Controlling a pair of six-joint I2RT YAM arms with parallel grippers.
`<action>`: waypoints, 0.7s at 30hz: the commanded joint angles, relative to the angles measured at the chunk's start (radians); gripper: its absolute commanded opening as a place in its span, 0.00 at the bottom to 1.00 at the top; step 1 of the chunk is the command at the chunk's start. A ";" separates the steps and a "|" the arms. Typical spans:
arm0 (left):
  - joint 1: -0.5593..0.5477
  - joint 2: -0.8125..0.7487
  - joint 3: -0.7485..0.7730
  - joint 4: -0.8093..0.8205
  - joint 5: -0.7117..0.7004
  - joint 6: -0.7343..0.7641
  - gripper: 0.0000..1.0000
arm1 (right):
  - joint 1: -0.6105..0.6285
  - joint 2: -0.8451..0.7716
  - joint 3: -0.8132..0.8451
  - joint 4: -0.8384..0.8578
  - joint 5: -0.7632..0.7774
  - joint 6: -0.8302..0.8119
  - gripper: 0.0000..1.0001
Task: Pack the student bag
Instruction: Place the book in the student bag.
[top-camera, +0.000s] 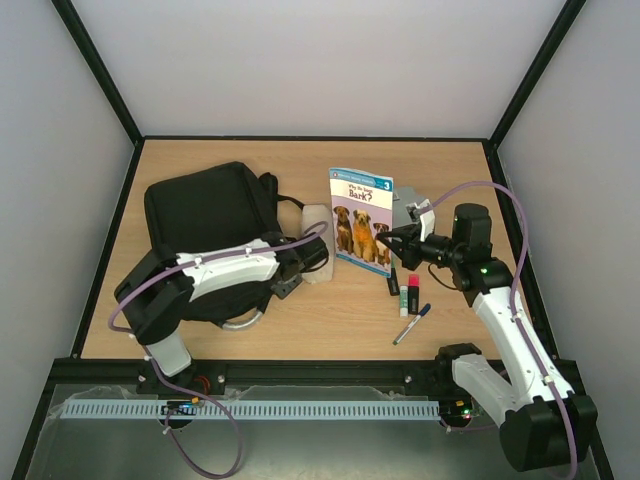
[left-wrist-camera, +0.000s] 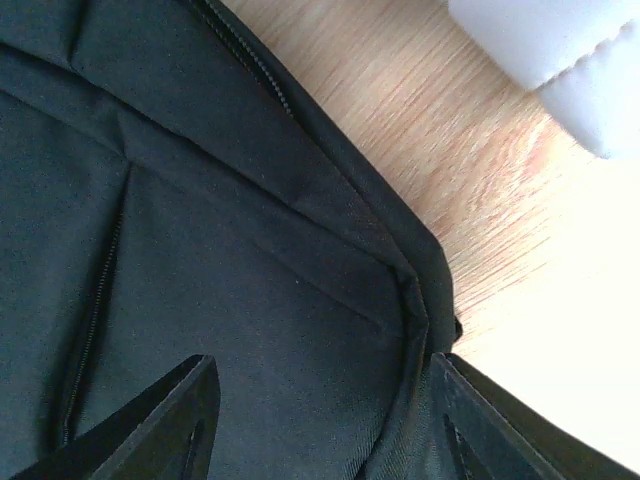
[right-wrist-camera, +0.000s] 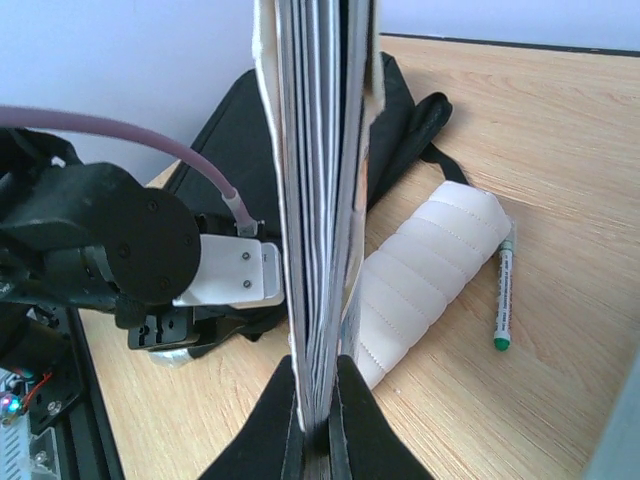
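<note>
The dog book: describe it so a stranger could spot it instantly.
Find the big black student bag, left on the table. Right of it, past a white padded pouch, a thin book stands upright, pinched in the right tool. Only it shows dogs on its cover.

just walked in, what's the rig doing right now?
It is packing the student bag. The right gripper is shut on the dog book and holds it upright by one edge. The left gripper hovers with open fingers over a corner seam of the black student bag, gripping nothing. The white pouch and the pens lie on the table, outside the bag.
</note>
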 joint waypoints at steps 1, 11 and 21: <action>-0.004 0.016 -0.030 0.012 -0.036 -0.013 0.60 | -0.011 -0.023 -0.002 0.012 -0.001 -0.012 0.01; 0.000 0.098 -0.017 0.074 -0.104 -0.010 0.15 | -0.012 -0.026 -0.006 0.015 0.005 -0.009 0.01; -0.008 -0.058 0.066 0.192 -0.065 0.015 0.02 | -0.020 -0.034 -0.004 0.020 0.036 -0.006 0.01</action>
